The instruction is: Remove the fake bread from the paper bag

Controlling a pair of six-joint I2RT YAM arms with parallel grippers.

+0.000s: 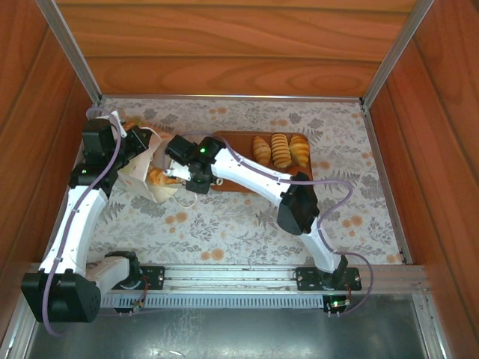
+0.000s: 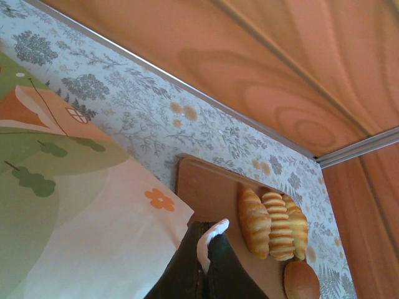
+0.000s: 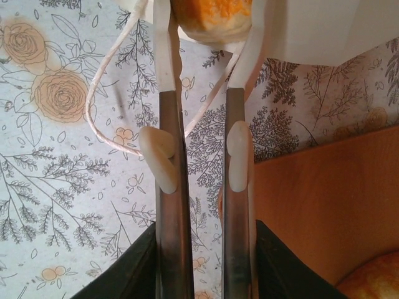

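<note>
Four breads [image 2: 274, 224] on tray [image 2: 206, 187]; right hand [image 3: 209, 37] pinches fifth bread [image 3: 212, 14], left hand [image 2: 206, 252] pinches bag [image 2: 81, 205].

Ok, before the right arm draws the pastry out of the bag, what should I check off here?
1. Left end effector pinching the paper bag's string handle: ok.
2. Right end effector closed on the fake bread at the bag mouth: ok.
3. Grip firm enough to survive the pull: cannot tell.
4. String handle free of the right fingers: cannot tell; it runs behind them.
5. Bare spot on the tray for another piece: ok.
</note>
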